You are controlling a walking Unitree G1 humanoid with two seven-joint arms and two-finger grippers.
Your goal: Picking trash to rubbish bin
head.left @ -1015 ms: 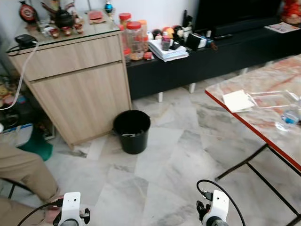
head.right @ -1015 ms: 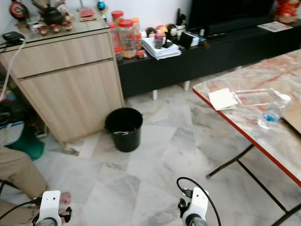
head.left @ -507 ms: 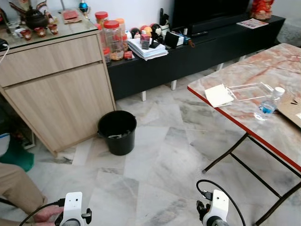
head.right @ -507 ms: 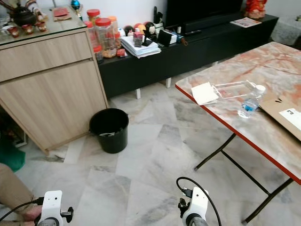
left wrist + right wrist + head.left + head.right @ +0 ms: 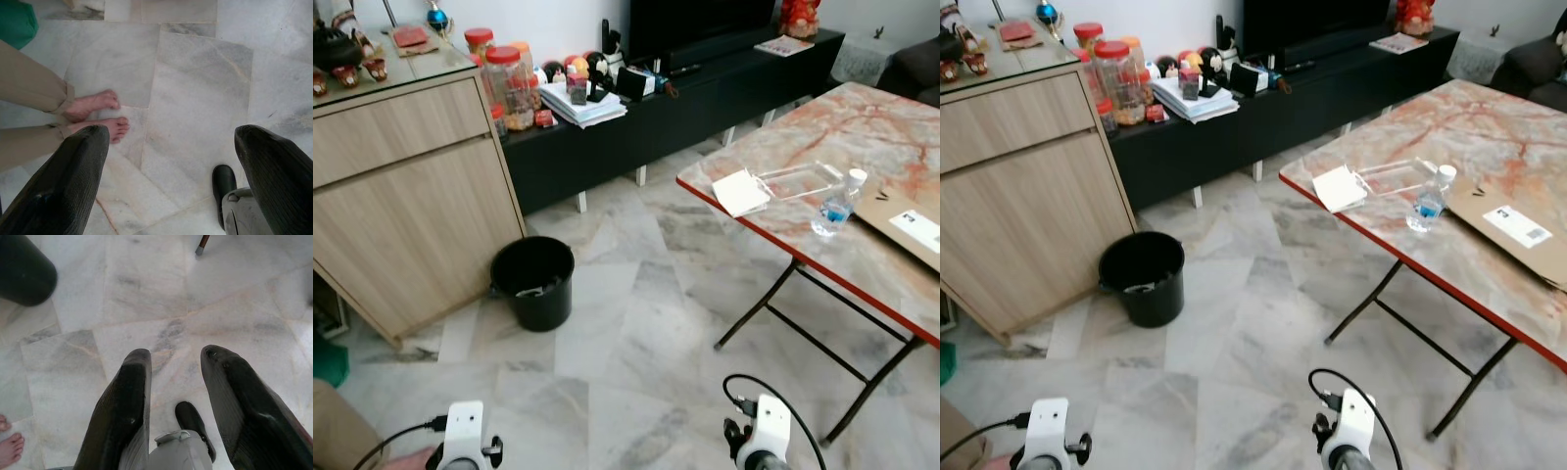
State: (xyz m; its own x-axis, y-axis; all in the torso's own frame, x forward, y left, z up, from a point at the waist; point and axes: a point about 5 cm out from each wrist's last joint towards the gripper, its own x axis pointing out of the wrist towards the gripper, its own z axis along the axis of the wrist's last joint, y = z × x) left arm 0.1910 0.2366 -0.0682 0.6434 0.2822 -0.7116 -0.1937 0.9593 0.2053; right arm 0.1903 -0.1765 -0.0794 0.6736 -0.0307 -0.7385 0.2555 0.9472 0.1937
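Note:
A black rubbish bin (image 5: 531, 282) stands on the marble floor beside a wooden cabinet (image 5: 411, 186); a few scraps lie inside it. On the marble-topped folding table (image 5: 822, 127) to the right lie a white paper (image 5: 740, 191), a clear plastic tray (image 5: 800, 180), a small water bottle (image 5: 834, 206) and a flat cardboard sheet (image 5: 906, 220). Both arms hang low, far from all of these. My left gripper (image 5: 171, 137) is open wide over bare floor. My right gripper (image 5: 176, 355) is open too, holding nothing, with the bin (image 5: 24, 269) at the edge of its view.
A person's bare feet (image 5: 98, 115) and tan trouser legs are close to my left side. A low black TV bench (image 5: 685, 108) with jars, papers and clutter runs along the back wall. The table's thin metal legs (image 5: 803, 323) spread across the floor on the right.
The whole picture has swung to the right: the cabinet and bin slid left and more of the table came into view. Both arms still hang as before.

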